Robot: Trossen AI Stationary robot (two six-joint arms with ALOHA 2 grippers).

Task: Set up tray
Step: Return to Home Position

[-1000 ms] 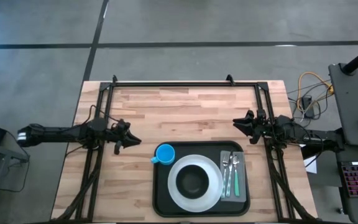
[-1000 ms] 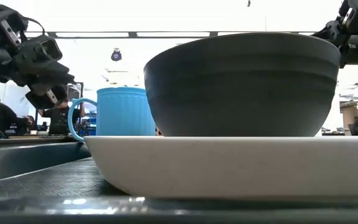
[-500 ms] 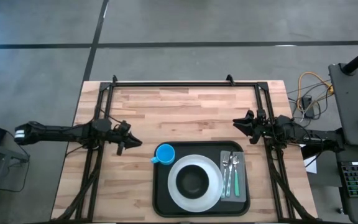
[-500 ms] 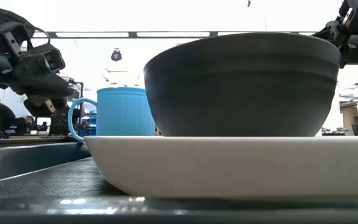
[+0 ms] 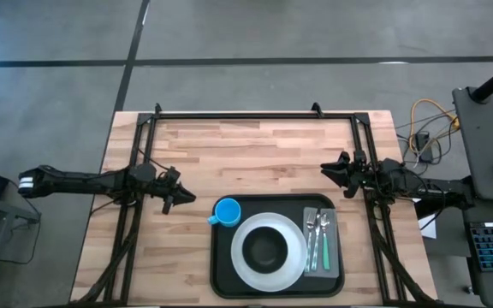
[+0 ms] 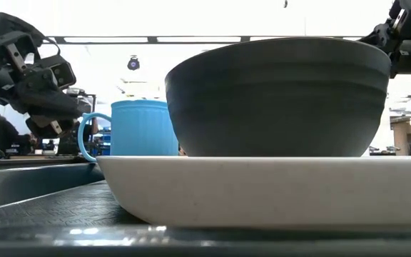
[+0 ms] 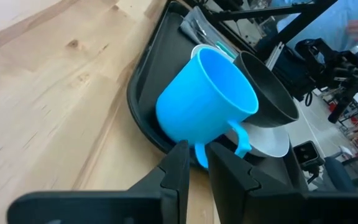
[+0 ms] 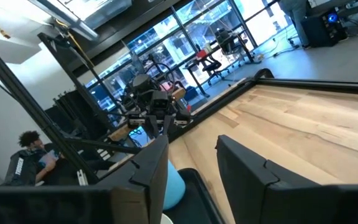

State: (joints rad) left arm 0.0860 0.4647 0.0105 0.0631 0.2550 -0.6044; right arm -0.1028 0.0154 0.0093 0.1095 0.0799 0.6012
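The black tray [image 5: 217, 275] lies at the table's near edge. On it sit a white plate [image 5: 245, 270] bearing a dark bowl [image 5: 266, 249], a blue cup [image 5: 227, 211] standing in the far left corner, and a grey napkin [image 5: 333, 259] with cutlery [image 5: 314, 234] on the right. My left gripper [image 5: 191, 198] hovers just left of the cup, fingers narrowly open and pointing at it [image 7: 204, 99]. My right gripper [image 5: 323, 169] is open above the table, beyond the tray's far right corner.
Bare wood fills the table's far half and the strip left of the tray [image 7: 143, 99]. Black frame rails [image 5: 255, 115] run along the far edge and both sides. In the low view the bowl [image 6: 277, 96] and cup [image 6: 143, 128] fill the foreground.
My left gripper has dipped its fingers slightly. Everything on the tray and my right arm have kept still.
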